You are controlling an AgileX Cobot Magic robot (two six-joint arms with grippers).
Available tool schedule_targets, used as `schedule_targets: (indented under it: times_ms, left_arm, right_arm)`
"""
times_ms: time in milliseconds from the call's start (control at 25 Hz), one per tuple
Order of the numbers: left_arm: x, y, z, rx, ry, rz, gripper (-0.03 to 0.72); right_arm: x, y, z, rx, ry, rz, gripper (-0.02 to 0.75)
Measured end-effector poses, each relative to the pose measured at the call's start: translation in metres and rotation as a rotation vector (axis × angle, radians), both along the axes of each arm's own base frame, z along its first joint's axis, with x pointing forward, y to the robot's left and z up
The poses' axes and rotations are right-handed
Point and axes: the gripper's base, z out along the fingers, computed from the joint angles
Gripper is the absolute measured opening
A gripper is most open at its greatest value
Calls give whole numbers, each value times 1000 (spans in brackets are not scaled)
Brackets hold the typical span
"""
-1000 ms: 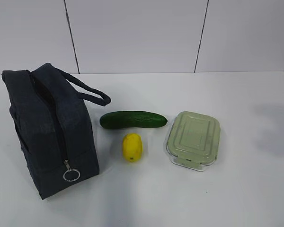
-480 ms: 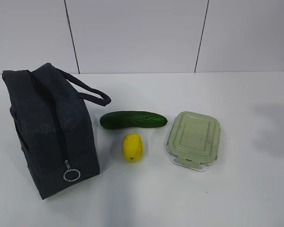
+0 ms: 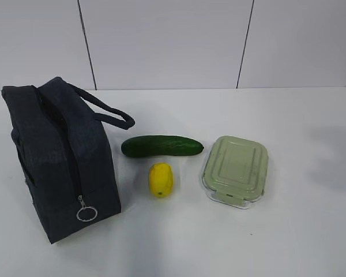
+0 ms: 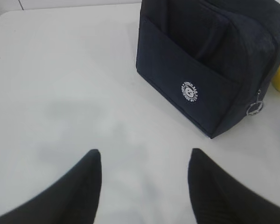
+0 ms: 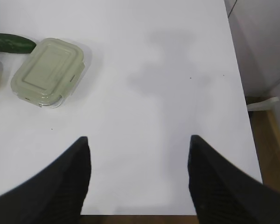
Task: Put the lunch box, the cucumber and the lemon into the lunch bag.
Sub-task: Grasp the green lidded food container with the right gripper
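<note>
**Nothing packed yet: bag zipped, both arms held back**

The dark navy fabric lunch bag (image 3: pixel 60 158) stood at the left of the white table (image 3: pixel 300 231), its zipper apparently run shut down to the silver ring pull (image 3: pixel 86 214). Just beside it lay the long glossy dark green cucumber (image 3: pixel 162 145), and near that, closer to the camera, the small bright yellow lemon (image 3: pixel 161 179). To their right sat the flat lunch box with its pale sage-green ridged lid (image 3: pixel 235 170) over a clear base. None of the three was in the bag.

The left gripper (image 4: pixel 144 161) hung over bare table short of the bag, jaws spread and empty. The right gripper (image 5: pixel 139 144) hovered well apart from the lunch box, likewise released and holding nothing.

The step in hand was probably opening the bag. Done well, one gripper would likely steady the bag by a handle or wall while the other took the ring pull and drew it along the zipper line, not sideways, so the soft bag would not tip or slide.

Neither arm showed in the exterior view. The bag's interior was hidden. In the right wrist view the cucumber and lemon were cut off at the left edge. The small round white logo (image 4: pixel 190 90) on the bag was too small to read.
</note>
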Motion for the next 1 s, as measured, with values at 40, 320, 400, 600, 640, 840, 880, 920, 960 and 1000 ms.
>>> schedule_targets:
  times_ms: [40, 320, 400, 600, 640, 840, 880, 920, 960, 1000]
  left_arm:
    - [0, 0, 0, 0, 0, 0, 432]
    - [2, -2, 0, -21, 10, -14, 432]
    - [4, -3, 1, -34, 26, -21, 432]
    - [14, -4, 1, -61, 79, -52, 432]
    - [16, -5, 2, -67, 89, -56, 432]
    - [24, -6, 20, -90, 74, -65, 432]
    - [26, -6, 24, -91, 79, -64, 432]
    - [28, -6, 28, -92, 79, -70, 432]
    - [30, -6, 32, -92, 81, -74, 432]
    - [32, -6, 37, -92, 82, -79, 432]
  right_arm:
    - [0, 0, 0, 0, 0, 0, 496]
    - [0, 0, 0, 0, 0, 0, 496]
    - [0, 0, 0, 1, 0, -1, 496]
    - [0, 0, 0, 4, 0, 0, 496]
    - [0, 0, 0, 5, 0, 1, 496]
    - [2, 2, 2, 21, -28, 12, 496]
    - [2, 2, 2, 23, -35, 14, 496]
    - [3, 3, 3, 26, -43, 16, 496]
    - [3, 3, 4, 28, -55, 17, 496]
    - [4, 3, 4, 30, -65, 19, 496]
